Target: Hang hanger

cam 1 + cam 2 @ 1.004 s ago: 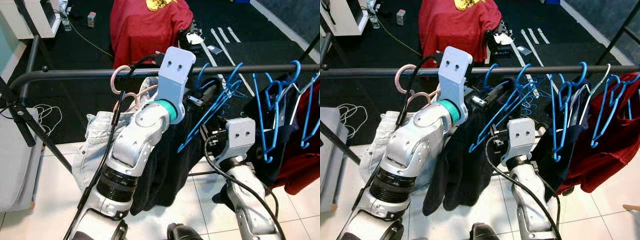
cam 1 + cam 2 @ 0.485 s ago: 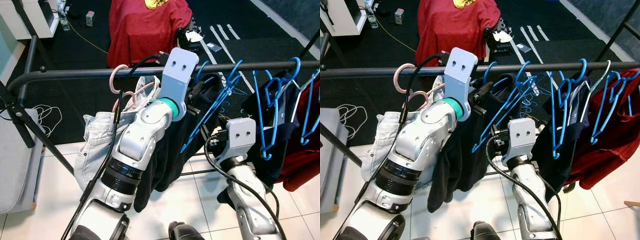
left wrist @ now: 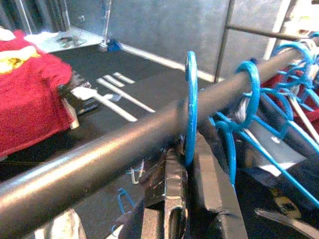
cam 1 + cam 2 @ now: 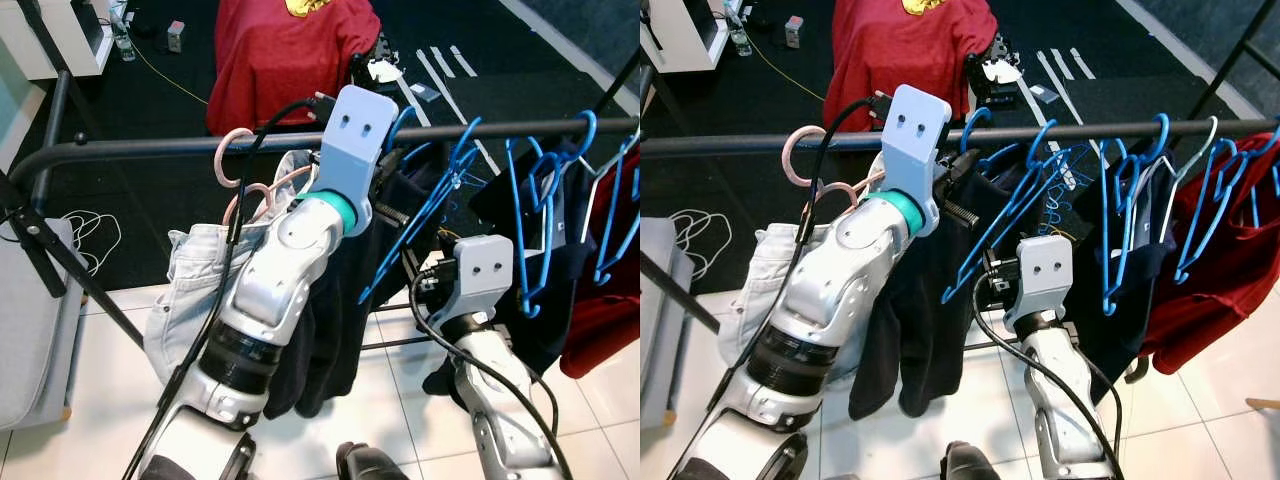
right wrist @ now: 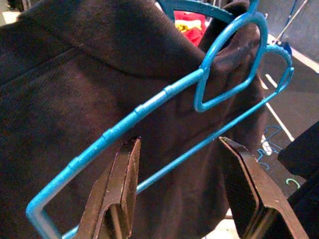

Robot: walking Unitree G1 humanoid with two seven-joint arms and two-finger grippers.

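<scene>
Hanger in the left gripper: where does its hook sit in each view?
Left eye: hook over the rail, upper centre.
Right eye: same spot on the rail, upper centre.
Left wrist: centre, looped over the rail.
Right wrist: a blue hanger on black cloth; cannot tell if it's the same one.
Landmark: the rail.

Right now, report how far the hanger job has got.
Not done yet: the blue hanger's hook is over the black rail, with the dark garment hanging below. In hand: the left gripper is shut on that hanger just under the rail. The right gripper is open beside the garment. Left: let go and draw the left arm back.
</scene>
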